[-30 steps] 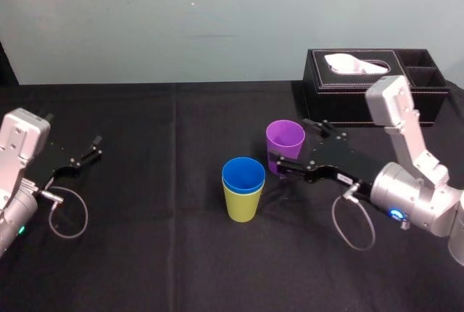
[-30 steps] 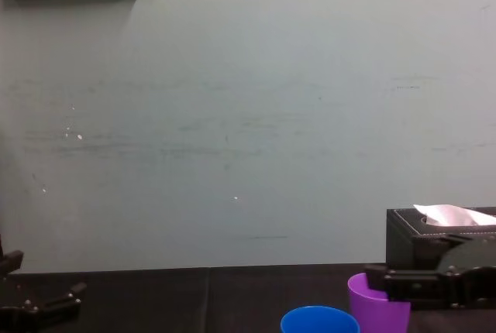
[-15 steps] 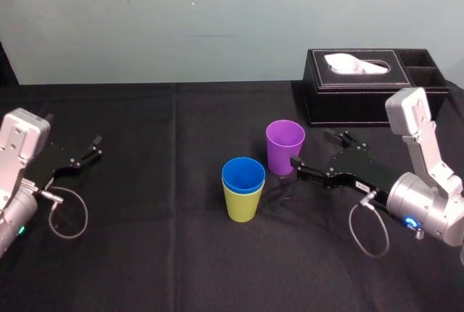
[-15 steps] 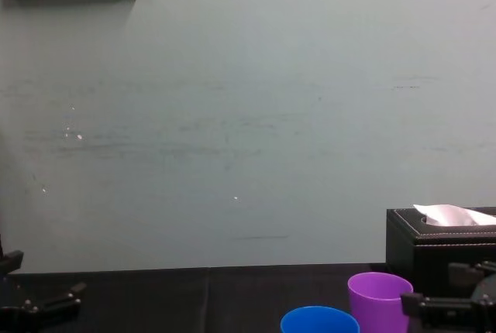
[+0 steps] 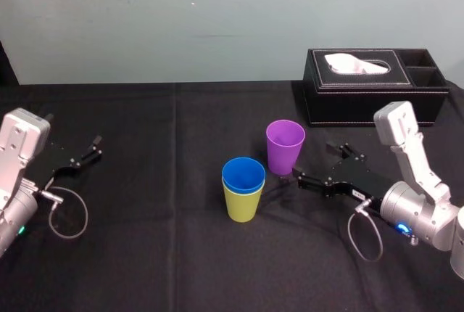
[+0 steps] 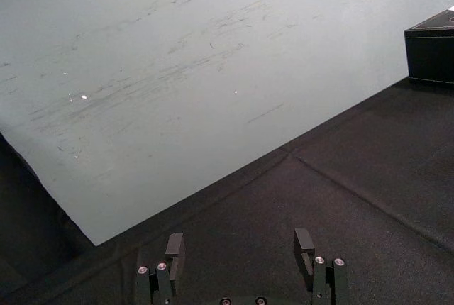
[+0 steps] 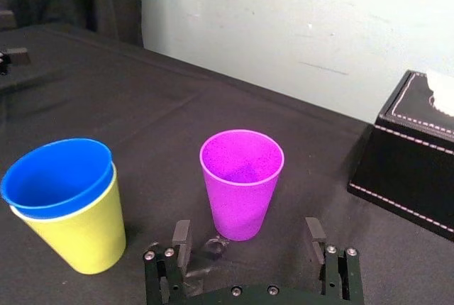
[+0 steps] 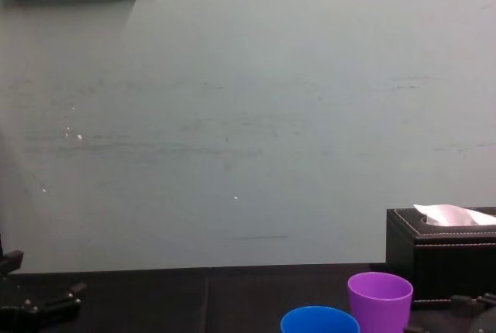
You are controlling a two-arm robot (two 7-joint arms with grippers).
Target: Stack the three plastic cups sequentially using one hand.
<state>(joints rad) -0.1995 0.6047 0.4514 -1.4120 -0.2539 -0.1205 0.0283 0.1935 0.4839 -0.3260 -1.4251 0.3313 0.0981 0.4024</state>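
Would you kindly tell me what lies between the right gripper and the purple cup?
Only a short stretch of bare black tablecloth, as the head view shows; the right gripper points its open fingers at the purple cup.

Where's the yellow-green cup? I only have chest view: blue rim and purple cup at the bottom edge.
Observer: Under the blue cup. The blue one is nested inside the yellow-green cup, which stands upright on the black table.
Operator: Is the right gripper on the purple one?
Observer: No. The right gripper is open and low over the table. The purple cup stands upright just ahead of its fingertips, not between them.
Operator: And the left gripper?
Observer: The left gripper is open, parked at the table's left side, far from the cups.
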